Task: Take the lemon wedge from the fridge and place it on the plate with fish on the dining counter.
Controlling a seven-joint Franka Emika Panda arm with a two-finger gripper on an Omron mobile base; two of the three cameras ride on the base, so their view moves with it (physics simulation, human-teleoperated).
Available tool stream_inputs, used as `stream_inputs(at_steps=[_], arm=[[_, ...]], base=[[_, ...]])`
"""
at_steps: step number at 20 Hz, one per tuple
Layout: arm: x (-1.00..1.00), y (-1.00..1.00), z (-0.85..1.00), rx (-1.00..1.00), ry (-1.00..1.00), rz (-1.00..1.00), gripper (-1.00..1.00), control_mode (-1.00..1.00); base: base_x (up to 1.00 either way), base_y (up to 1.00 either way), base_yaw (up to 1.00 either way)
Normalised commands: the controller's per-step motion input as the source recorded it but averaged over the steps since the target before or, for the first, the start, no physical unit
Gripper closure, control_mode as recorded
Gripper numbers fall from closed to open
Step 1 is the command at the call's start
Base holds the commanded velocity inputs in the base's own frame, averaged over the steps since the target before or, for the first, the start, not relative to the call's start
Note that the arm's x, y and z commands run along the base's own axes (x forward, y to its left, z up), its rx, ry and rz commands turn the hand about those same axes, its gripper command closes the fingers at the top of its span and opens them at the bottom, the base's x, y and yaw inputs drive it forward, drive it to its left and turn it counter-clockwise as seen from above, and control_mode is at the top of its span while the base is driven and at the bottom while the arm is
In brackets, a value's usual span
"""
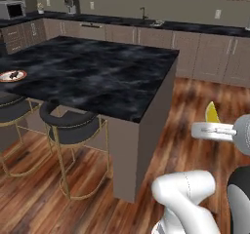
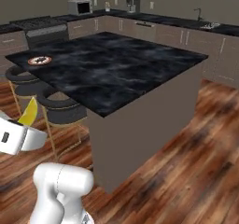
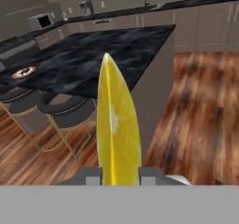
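My gripper [image 1: 211,129] is shut on the lemon wedge [image 1: 211,113], a bright yellow wedge that sticks up from between the fingers, out over the wooden floor off the near right corner of the dining counter [image 1: 97,72]. The hand view has the lemon wedge [image 3: 116,125] large and upright above the gripper [image 3: 120,176]. From the right base view the gripper [image 2: 24,127] holds the lemon wedge [image 2: 29,112] at the lower left. The plate with fish [image 1: 22,73] [image 2: 31,61] [image 3: 31,69] lies at the counter's far left edge, well away from the gripper. The fridge is out of view.
Two dark round stools [image 1: 71,123] [image 1: 10,108] on gold legs stand along the island's near side. Wall counters [image 1: 146,23] with a sink, a coffee machine [image 1: 72,5] and a microwave [image 1: 12,9] line the back. Wooden floor [image 1: 195,96] lies open to the island's right.
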Motion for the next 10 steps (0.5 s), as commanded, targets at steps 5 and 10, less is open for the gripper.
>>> stream_inputs(at_steps=[5, 10], arm=[[0.00, 0.00, 0.00, 0.00, 0.00, 0.00, 1.00, 1.00], [0.00, 0.00, 0.00, 0.00, 0.00, 0.00, 1.00, 1.00]], base=[[0.94, 1.00, -0.02], [0.99, 1.00, -0.13]])
